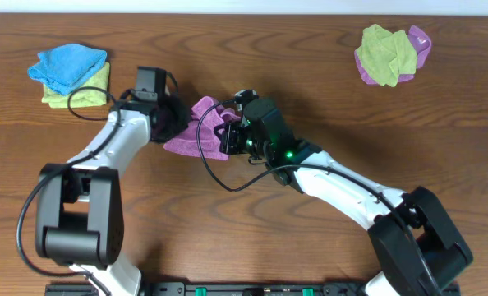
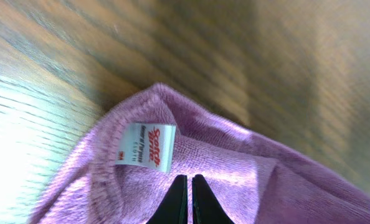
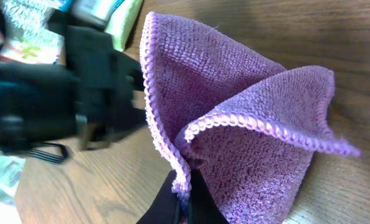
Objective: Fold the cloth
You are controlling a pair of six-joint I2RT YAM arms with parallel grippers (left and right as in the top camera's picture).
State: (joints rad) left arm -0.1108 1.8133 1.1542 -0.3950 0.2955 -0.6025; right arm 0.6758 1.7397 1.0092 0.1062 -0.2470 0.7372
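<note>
Purple cloth | left gripper empty, right gripper pinches hem | piles well apart

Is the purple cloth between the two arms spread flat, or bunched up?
Bunched up, not flat. The cloth is crumpled between the left gripper and right gripper, only the right one pinching it; one edge stands in a loose peak.

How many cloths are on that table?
5: purple cloth, centre; blue cloth on yellow-green cloth, top left; second yellow-green cloth on second purple cloth, top right. Piles may hide more.
</note>
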